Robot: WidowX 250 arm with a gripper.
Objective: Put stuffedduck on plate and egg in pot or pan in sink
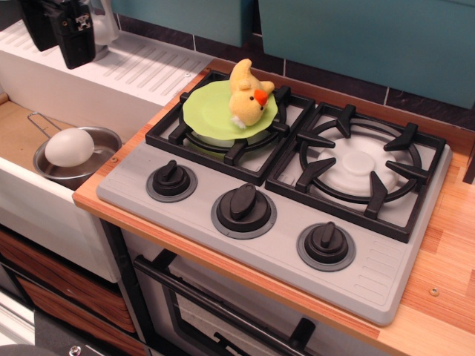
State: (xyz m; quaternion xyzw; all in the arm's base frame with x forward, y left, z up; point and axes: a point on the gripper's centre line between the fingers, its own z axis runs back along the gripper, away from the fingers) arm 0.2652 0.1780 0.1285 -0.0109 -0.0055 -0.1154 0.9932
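I see the fuzzy yellow plush duck (249,94) lying on the lime-green round plate (211,107), back-left burner. The matte white egg (69,147) rests inside the shiny steel saucepan (100,159) in the white sink (22,185). My black claw (63,33) hovers above; grip unclear.

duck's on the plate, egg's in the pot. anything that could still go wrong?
Two mild risks. The plate sits on burner grates with the duck near its right edge, so a bump might tip it. The egg stands proud of the shallow pot in the sink and could roll out if knocked.
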